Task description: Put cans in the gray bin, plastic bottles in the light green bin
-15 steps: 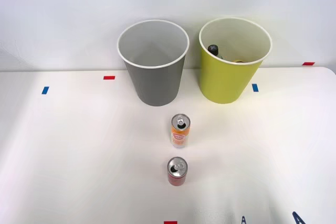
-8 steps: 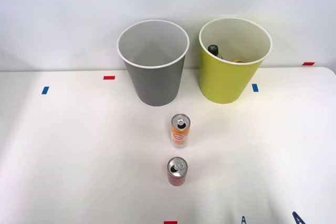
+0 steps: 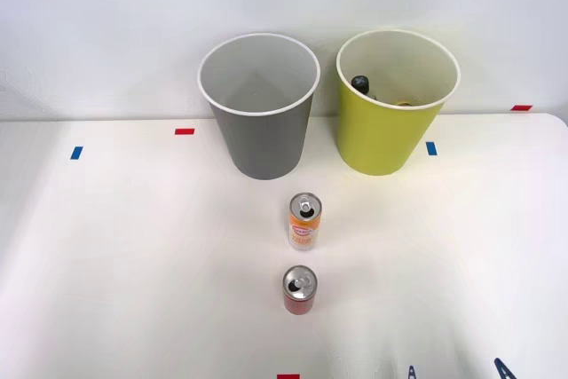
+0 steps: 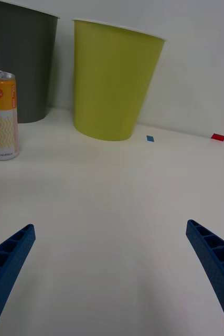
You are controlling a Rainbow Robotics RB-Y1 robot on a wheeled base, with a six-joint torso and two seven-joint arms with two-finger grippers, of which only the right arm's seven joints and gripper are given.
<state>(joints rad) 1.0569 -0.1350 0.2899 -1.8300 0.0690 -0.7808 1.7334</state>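
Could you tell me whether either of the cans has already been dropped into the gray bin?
No, the orange-and-white can and the red can both stand upright on the table in front of the gray bin.

An upright orange-and-white can (image 3: pixel 304 220) and a red can (image 3: pixel 299 289) nearer the robot stand before the empty gray bin (image 3: pixel 260 113) and lime bin (image 3: pixel 390 108), which holds dark items.
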